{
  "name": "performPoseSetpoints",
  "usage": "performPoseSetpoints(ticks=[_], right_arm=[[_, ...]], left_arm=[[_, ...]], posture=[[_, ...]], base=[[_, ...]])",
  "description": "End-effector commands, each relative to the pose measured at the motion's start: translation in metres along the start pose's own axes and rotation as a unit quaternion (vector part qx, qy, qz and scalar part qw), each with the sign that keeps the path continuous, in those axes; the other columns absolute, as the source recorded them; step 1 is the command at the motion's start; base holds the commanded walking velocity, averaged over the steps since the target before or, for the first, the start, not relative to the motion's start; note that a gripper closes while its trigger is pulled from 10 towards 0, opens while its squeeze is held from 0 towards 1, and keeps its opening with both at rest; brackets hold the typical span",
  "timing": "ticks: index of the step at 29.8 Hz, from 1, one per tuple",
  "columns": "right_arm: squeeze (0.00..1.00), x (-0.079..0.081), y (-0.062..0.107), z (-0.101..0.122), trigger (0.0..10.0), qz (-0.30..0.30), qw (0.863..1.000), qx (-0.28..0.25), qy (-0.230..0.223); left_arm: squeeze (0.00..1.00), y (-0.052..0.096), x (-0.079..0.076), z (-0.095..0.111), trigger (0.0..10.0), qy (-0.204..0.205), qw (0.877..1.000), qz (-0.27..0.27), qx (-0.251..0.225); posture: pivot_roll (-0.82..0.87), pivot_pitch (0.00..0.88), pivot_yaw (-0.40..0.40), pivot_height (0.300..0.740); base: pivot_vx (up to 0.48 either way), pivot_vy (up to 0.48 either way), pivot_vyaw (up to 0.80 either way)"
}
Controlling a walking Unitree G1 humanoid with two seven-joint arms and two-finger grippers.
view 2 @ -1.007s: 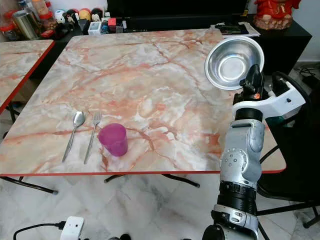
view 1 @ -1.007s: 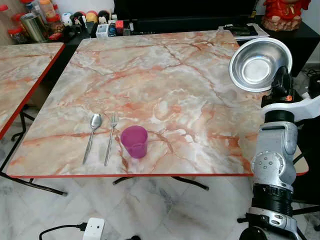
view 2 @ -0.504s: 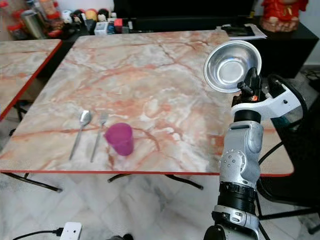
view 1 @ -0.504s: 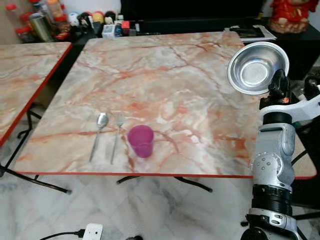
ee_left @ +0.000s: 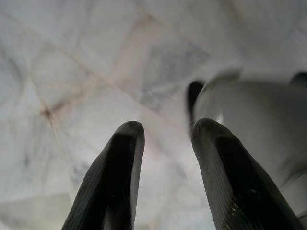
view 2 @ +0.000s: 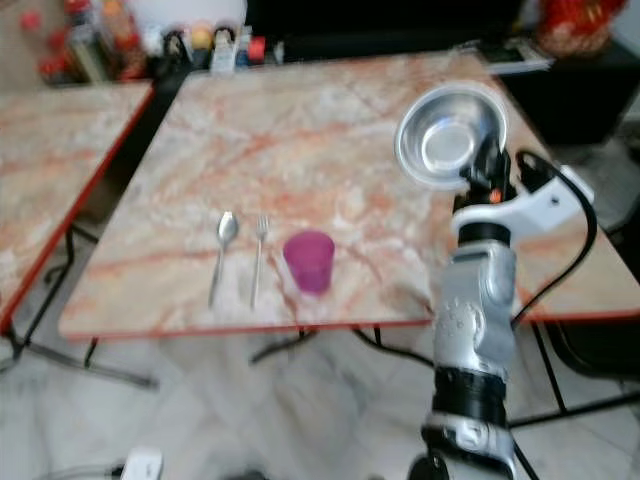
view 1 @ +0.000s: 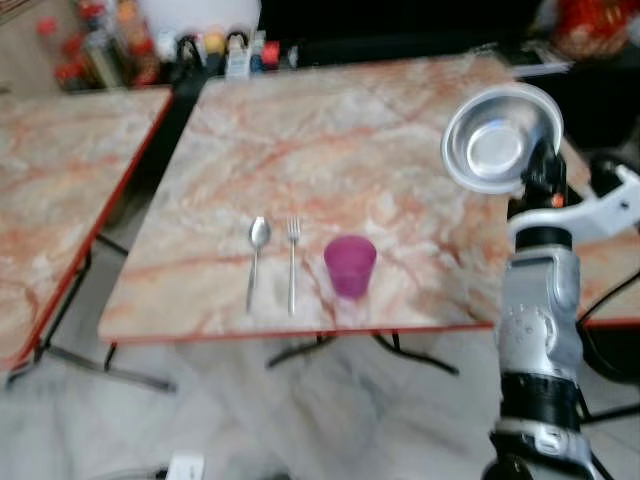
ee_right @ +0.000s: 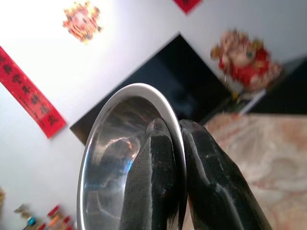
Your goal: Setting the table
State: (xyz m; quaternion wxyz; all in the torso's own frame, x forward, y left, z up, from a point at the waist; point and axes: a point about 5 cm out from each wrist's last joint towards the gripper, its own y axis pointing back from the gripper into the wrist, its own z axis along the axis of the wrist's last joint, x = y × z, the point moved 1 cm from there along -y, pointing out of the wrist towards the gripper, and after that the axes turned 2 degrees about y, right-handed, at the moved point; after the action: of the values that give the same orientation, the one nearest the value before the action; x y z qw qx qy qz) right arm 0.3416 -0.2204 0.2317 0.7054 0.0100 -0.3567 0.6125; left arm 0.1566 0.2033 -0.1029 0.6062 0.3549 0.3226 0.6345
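Marble-patterned counter (view 1: pixel 330 150) carries spoon (view 1: pixel 256 252), fork (view 1: pixel 292 262) and purple cup (view 1: pixel 350 266). Right gripper (ee_right: pixel 178 139) pinches a steel bowl (view 2: pixel 448 137) aloft. Left gripper (ee_left: pixel 163 143), fingers spread, hangs over tiled floor (view 1: pixel 330 410).

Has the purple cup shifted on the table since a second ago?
No. The purple cup sits just right of the fork and spoon near the table's front edge, as before; the camera moved.
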Motion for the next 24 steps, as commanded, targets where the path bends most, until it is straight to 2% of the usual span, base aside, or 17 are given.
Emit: performPoseSetpoints(ticks=[1, 24], right_arm=[[0.0, 0.018, -0.002, -0.001, 10.0, 0.024, 1.0, -0.004, -0.012], [0.0, 0.029, -0.008, 0.008, 10.0, 0.042, 0.999, -0.014, -0.008]], left_arm=[[0.0, 0.002, 0.009, -0.008, 10.0, 0.0, 1.0, 0.012, 0.011], [0.0, 0.002, 0.007, -0.006, 10.0, 0.017, 1.0, 0.017, 0.008]], posture=[[-0.02, 0.116, 0.053, 0.74], [-0.03, 0.137, 0.044, 0.74]], base=[[0.0, 0.48, 0.0], [0.0, 0.48, 0.0]])
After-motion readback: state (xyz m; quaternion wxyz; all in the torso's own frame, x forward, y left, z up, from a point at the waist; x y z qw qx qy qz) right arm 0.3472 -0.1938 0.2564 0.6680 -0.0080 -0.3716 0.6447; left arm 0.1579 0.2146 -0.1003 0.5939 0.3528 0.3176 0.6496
